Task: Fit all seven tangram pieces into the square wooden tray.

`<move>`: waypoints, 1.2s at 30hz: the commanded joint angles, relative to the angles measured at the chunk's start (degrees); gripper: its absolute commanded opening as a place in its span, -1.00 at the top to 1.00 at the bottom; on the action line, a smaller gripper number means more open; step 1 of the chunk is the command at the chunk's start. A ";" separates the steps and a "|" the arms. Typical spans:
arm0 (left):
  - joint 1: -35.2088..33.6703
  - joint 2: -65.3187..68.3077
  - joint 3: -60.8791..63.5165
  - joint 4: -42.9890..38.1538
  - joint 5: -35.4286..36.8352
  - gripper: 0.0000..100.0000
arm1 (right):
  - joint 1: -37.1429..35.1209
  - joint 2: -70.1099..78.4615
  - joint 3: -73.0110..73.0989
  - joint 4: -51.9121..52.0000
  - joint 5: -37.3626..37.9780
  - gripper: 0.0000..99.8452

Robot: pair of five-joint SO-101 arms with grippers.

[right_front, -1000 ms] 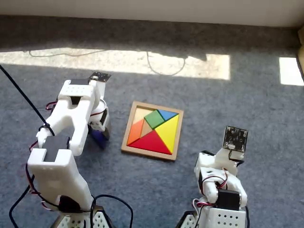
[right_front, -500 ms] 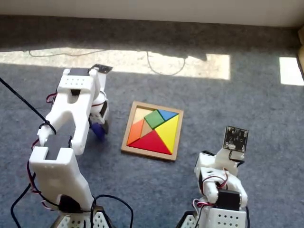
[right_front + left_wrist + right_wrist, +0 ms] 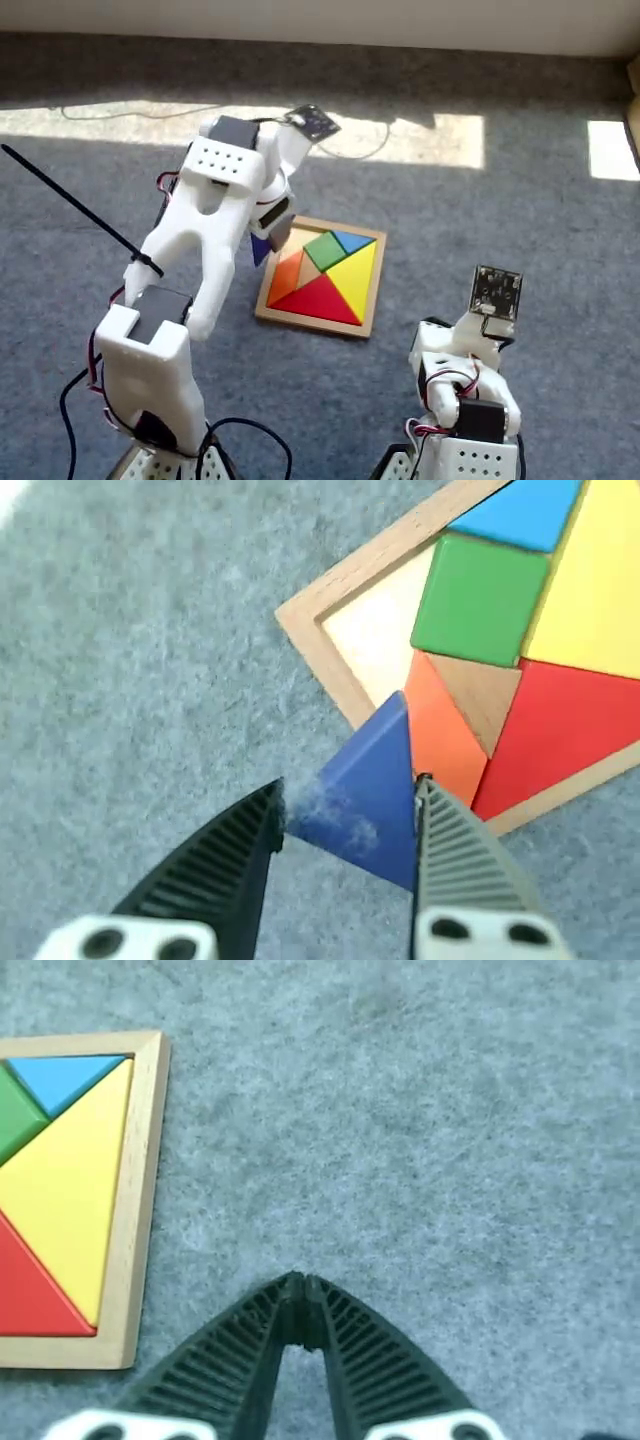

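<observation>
closed gripper (image 3: 302, 1322), tray (image 3: 140, 1200), carpet (image 3: 420, 1110)

Tabletop (image 3: 520, 220): grey, felt-like covering over whole visible area. Sunlit strip (image 3: 120, 125) runs across far side. Smaller bright patch (image 3: 612, 150) at far right edge. Square wooden tray (image 3: 313, 326) lies flat on covering near middle, turned slightly askew to tabletop's edges. Thin cable (image 3: 350, 157) loops on covering beyond tray, partly in sunlit strip, well apart from tray.

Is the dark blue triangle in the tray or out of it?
Out. The left claw pinches the blue triangle at the tray's rim, and a bare wooden gap shows inside the tray.
</observation>
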 commanded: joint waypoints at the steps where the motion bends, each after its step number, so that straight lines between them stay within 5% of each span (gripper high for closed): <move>1: 2.33 -0.13 -2.95 -3.16 -1.76 0.77 | 0.57 -0.92 5.93 -1.19 0.79 0.97; 11: 2.68 10.33 -7.52 -6.07 -2.90 0.68 | 0.57 -0.92 5.93 -1.19 0.79 0.97; 15: 2.42 14.20 -13.49 -1.67 -2.55 0.45 | 0.57 -0.92 5.93 -1.19 0.79 0.97; 27: 0.92 14.29 -24.40 8.97 -2.55 0.46 | 0.57 -0.92 5.93 -1.19 0.79 0.97; 36: -0.75 15.43 -23.08 9.14 -2.81 0.96 | 0.57 -0.92 5.93 -1.19 0.79 0.97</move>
